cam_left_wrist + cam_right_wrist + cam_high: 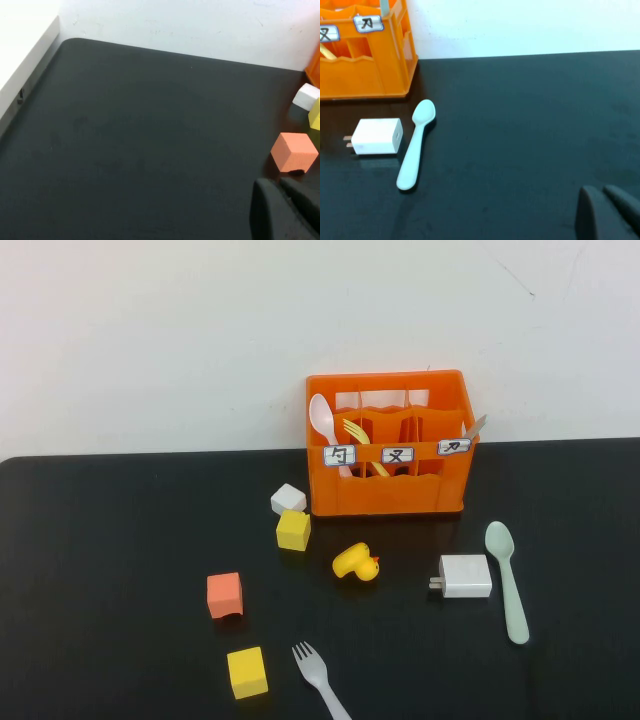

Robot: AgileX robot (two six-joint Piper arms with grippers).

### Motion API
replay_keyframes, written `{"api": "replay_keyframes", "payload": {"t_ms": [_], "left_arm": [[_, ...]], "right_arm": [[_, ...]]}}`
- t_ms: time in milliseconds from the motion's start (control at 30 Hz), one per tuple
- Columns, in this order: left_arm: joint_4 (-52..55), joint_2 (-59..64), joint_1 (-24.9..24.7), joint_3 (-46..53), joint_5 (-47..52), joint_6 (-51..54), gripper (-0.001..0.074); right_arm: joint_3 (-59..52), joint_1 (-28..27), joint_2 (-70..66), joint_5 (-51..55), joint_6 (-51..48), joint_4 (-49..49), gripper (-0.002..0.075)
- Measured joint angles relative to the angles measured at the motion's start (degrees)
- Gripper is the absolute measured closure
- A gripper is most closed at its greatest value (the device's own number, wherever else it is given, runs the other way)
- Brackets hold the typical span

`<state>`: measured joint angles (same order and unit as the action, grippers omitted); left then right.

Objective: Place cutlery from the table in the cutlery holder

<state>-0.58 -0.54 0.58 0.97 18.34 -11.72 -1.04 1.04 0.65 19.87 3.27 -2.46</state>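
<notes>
Nothing is yet in hand as we open on the black worktop (110, 540); the mint spoon (508, 578) lies flat to the right of the orange holder (390, 490), bowl toward the crate, just beside a white charger (464, 576) on its inner side; the grey fork (318, 677) lies near the front edge, tines pointing away from us, between a yellow cube (247, 672) and open worktop. A white spoon (322, 420) and a yellow fork (358, 436) already stand in the holder, along with a grey piece at its right corner that we cannot identify. Neither arm shows from above; the left gripper (287, 210) hangs over the left of the worktop near an orange cube (294, 152), fingers pressed together and empty; the right gripper (610, 212) hangs over the right side, well apart from the spoon, fingers likewise together and empty. We judge the first pick has not begun; the next move calls for the right arm to spread its fingers, drop over the spoon's handle clear of the charger, and lift it to the holder.
</notes>
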Motion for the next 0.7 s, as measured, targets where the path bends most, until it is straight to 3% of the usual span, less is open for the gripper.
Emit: {"api": "replay_keyframes", "payload": {"t_ms": [700], "left_arm": [[-1.2, 0.0, 0.0, 0.0, 0.0, 0.0, 0.0736]], "right_arm": [[0.0, 0.0, 0.0, 0.0, 0.0, -1.0, 0.0728]]}}
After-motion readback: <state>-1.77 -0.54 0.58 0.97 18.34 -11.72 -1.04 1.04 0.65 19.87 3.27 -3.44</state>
